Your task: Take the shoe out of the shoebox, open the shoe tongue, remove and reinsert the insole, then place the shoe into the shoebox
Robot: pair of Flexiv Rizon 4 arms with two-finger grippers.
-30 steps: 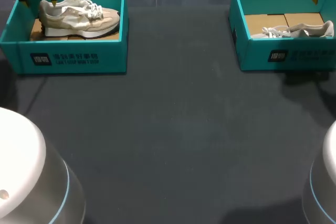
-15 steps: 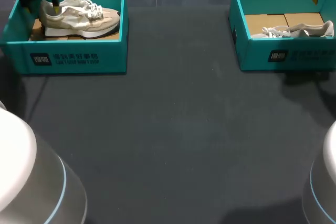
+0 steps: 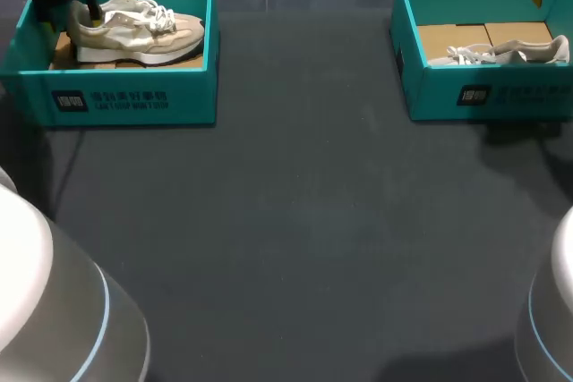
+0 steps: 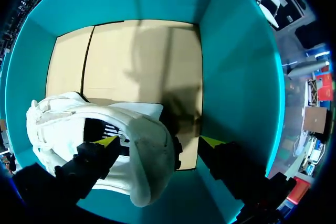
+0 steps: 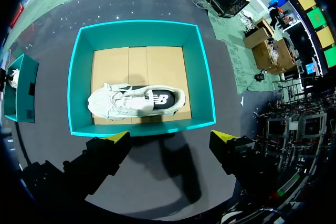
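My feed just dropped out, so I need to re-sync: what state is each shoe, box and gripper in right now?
left shoebox: open, no lid, shoe inside.
left shoe: upright on its sole in the box.
left gripper: open, fingers either side of the heel.
right shoebox: open, shoe inside.
right shoe: in the box, opening facing up.
right gripper: open, above the box, holding nothing.
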